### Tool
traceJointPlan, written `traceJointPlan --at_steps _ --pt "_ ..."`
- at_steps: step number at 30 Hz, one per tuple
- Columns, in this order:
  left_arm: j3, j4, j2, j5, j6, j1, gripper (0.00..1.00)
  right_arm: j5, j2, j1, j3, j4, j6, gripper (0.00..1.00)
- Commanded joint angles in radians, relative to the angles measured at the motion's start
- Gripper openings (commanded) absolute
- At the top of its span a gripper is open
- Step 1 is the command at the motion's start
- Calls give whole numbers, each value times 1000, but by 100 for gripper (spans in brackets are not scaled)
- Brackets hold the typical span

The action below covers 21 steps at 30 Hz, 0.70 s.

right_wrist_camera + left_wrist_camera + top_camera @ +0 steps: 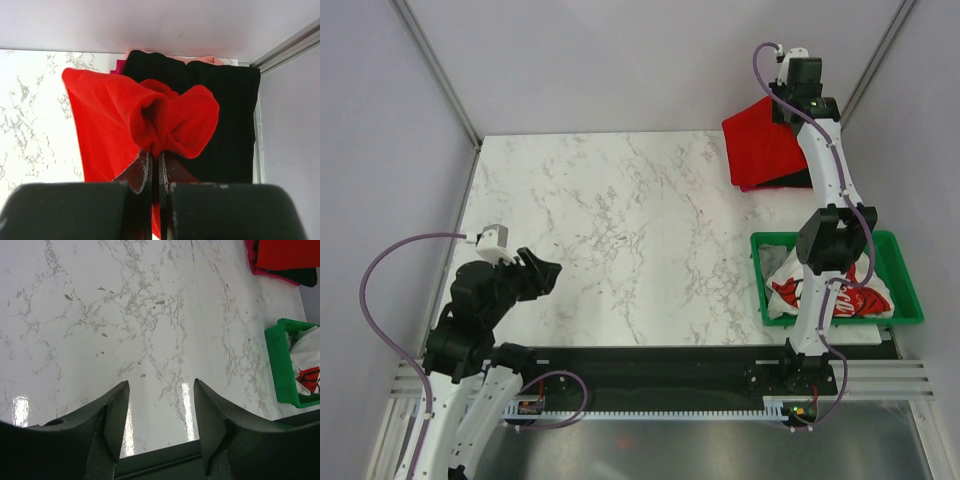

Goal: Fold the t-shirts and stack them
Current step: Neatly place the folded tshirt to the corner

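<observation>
White marble table (pixel 620 250), grey walls. At the table's far right corner, the red t-shirt (pixel 760 145) lies over the black t-shirt (pixel 235 115). The right wrist view alone shows the right gripper (pixel 155 161) clamped on a bunched red fold. The green crate (pixel 905 290), near right, holds a white t-shirt (pixel 788 292). The left wrist view shows the left gripper (pixel 161 410) over bare marble, jaws apart, holding nothing.

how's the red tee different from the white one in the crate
The red t-shirt is plain; the white t-shirt carries a red print. The red t-shirt lies on the black t-shirt at the far corner; the white t-shirt sits crumpled in the green crate. The right gripper is shut on the red t-shirt; no gripper holds the white t-shirt. Both are on the right side.
</observation>
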Motion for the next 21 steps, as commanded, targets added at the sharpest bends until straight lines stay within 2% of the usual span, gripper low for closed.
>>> traceJointPlan --at_steps 1,6,12,21 --pt "3 25 18 13 -19 6 61 36 22 -16 44 109 -25 0" --pt "6 20 37 10 -18 6 61 118 43 -69 -11 204 -28 0" --pt "5 20 37 6 -22 6 61 129 105 -122 -37 256 -2 0" --pt "1 20 51 1 -25 11 61 96 233 -137 -46 394 -30 0"
